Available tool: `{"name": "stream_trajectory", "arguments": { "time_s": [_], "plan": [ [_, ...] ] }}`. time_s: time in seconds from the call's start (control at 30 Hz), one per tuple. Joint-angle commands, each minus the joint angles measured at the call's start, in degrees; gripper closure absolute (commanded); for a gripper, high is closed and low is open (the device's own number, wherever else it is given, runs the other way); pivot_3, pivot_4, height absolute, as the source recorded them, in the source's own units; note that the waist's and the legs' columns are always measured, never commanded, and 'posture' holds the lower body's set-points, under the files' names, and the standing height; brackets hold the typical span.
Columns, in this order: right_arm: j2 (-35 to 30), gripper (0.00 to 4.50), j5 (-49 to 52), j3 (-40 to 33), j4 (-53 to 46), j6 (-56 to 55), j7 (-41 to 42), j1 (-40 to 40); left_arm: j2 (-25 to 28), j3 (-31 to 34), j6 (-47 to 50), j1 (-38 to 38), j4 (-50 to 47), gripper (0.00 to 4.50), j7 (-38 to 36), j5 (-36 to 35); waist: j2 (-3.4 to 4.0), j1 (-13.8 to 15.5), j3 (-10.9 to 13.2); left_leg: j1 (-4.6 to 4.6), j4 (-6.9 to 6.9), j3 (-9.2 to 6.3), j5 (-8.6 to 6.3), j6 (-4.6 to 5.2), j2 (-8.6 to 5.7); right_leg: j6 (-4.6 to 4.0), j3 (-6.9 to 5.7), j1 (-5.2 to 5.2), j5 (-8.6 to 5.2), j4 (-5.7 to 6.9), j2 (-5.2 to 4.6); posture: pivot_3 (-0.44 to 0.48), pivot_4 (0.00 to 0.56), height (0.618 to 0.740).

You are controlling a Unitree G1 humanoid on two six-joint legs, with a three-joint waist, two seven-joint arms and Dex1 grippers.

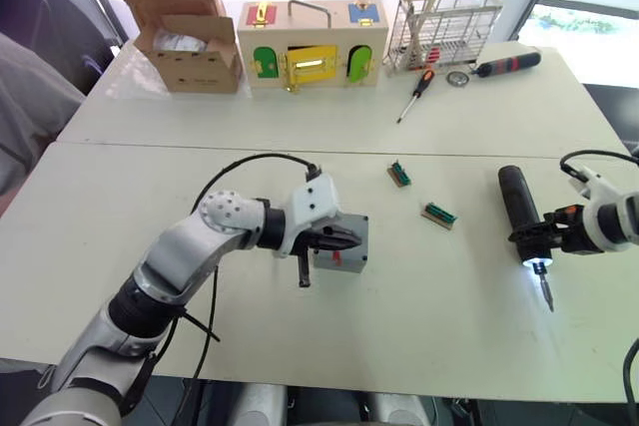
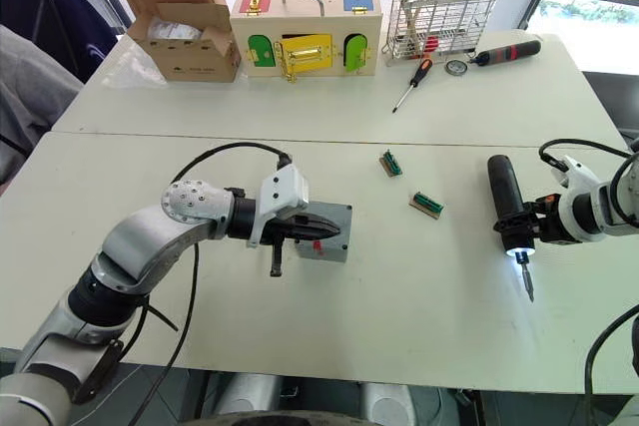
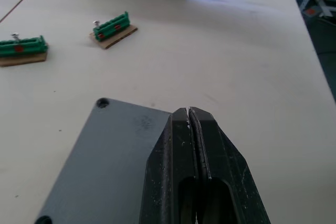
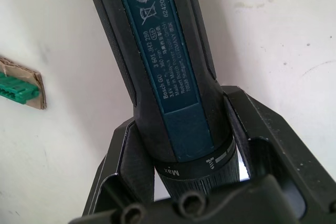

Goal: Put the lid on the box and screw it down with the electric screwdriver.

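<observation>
The left hand [image 1: 339, 239], its fingers pressed together, hovers above the flat grey plastic lid [image 3: 105, 161] seated on the small grey box [image 1: 342, 258] mid-bench; the right hand [image 1: 544, 239] pinches the thick black electric screwdriver [image 1: 521, 209] near the right edge. Pressing off-centre could skew the lid off its holes. The left wrist view shows empty corner holes, which the head views cannot resolve.
</observation>
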Motion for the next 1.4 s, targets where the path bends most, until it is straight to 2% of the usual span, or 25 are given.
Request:
{"name": "stream_trajectory", "arguments": {
  "time_s": [0.03, 0.17, 0.27, 0.37, 0.47, 0.53, 0.6, 0.7, 0.87, 1.0, 1.2, 1.4],
  "plan": [
    [-0.3, 1.4, -3.1, 0.7, -1.4, -1.7, 0.6, 0.3, 1.0, 1.2, -0.6, 0.1, -1.0, 4.5, -0.2, -0.1, -0.01, 0.0, 0.0, 0.01, 0.01, 0.0, 0.0, 0.0, 0.0, 0.0, 0.0, 0.01, 0.0, 0.0, 0.0, 0.0, 0.15, 0.74],
    [-0.2, 0.03, -4.2, -0.6, -2.9, -2.3, 1.6, 0.2, 0.1, 4.2, -0.4, 0.2, -0.6, 4.5, -0.8, -3.5, -0.03, 0.1, 0.0, 0.01, 0.05, 0.0, 0.0, 0.0, 0.0, 0.01, -0.02, 0.03, 0.01, 0.02, 0.0, 0.0, 0.15, 0.74],
    [-0.7, 0.03, -6.5, -1.7, -4.8, -7.3, 2.0, -1.6, -1.0, 8.4, 0.9, -0.2, 0.8, 4.5, -0.8, -7.4, -0.04, 0.2, 0.0, -0.01, 0.11, 0.0, 0.0, 0.0, -0.02, 0.02, -0.02, 0.03, 0.01, 0.02, -0.03, 0.0, 0.15, 0.74],
    [-3.8, 0.03, -8.4, -0.2, -12.6, -17.4, 8.9, -5.2, 0.4, 12.2, 1.3, -0.9, 4.5, 4.5, -1.1, -8.5, 0.09, -0.2, 0.0, -0.02, 0.1, 0.01, 0.0, 0.0, -0.03, 0.03, -0.02, -0.05, 0.02, 0.07, -0.02, 0.0, 0.15, 0.74],
    [-1.7, 0.03, -4.4, -4.8, -19.5, -18.4, 12.2, -6.0, 3.5, 13.8, 0.4, -1.3, 8.1, 4.5, -1.5, -6.8, 0.03, -0.4, 0.0, -0.02, 0.01, 0.02, 0.01, -0.01, 0.03, 0.04, -0.01, -0.18, 0.02, 0.15, 0.08, 0.0, 0.15, 0.74],
    [0.0, 0.03, -1.0, -8.0, -26.5, -18.7, 14.0, -2.3, 7.1, 11.7, -2.3, -1.2, 11.4, 4.5, -1.8, -1.9, -0.03, -0.2, 0.0, -0.01, -0.03, -0.06, 0.01, -0.03, 0.13, 0.04, -0.08, -0.17, 0.02, 0.14, 0.17, 0.0, 0.15, 0.74],
    [-0.1, 0.03, 0.1, -8.5, -38.0, -23.7, 17.4, 6.6, 11.3, 8.4, -5.9, -0.2, 14.0, 4.5, -3.4, 3.1, -0.07, 0.0, 0.0, -0.01, -0.05, -0.12, 0.03, -0.05, 0.14, 0.04, -0.15, -0.15, 0.02, 0.17, 0.18, 0.0, 0.15, 0.74],
    [1.9, 0.03, 3.9, -9.3, -50.1, -25.5, 19.3, 17.0, 13.2, 6.6, -7.1, 1.8, 13.8, 4.5, -6.0, 3.8, -0.08, 0.9, -0.1, -0.06, -0.04, -0.14, 0.03, -0.06, 0.06, 0.04, -0.18, -0.13, 0.02, 0.2, 0.1, 0.0, 0.15, 0.74],
    [5.7, 0.03, 3.0, -5.9, -56.4, -27.7, 17.2, 23.6, 10.9, 5.1, -6.2, 2.6, 14.2, 4.5, -6.1, 4.3, -0.13, 1.4, -0.1, -0.24, 0.86, -0.12, -0.25, 0.43, -0.07, 0.05, -0.13, 0.05, 0.02, 0.37, -0.05, 0.0, 0.15, 0.74],
    [8.8, 0.03, 0.5, -1.3, -58.5, -29.4, 14.1, 26.7, 7.7, 3.4, -6.7, 2.6, 15.7, 4.5, -6.1, 5.0, -0.34, 1.3, -0.2, -0.07, 0.88, -0.19, -0.35, 0.59, -0.1, 0.08, -0.17, 0.31, 0.04, 0.23, -0.08, 0.0, 0.15, 0.74],
    [14.6, 0.03, -0.6, 3.0, -58.8, -28.5, 9.7, 26.4, 0.9, 1.0, -8.9, -2.1, 22.5, 4.5, -5.5, 8.0, -0.37, 1.3, -0.2, -0.1, 0.86, -0.19, -0.23, 0.36, -0.1, 0.1, -0.18, 0.23, 0.05, 0.26, -0.03, 0.0, 0.15, 0.74],
    [18.4, 0.03, 1.3, 2.7, -60.3, -26.5, 6.3, 26.3, -4.9, 0.5, -14.0, -7.0, 30.8, 4.5, -4.2, 11.1, -0.37, 1.4, -0.2, -0.1, 0.87, -0.19, -0.22, 0.35, -0.11, 0.11, -0.19, 0.24, 0.05, 0.31, -0.03, 0.0, 0.15, 0.74]
  ]
}}
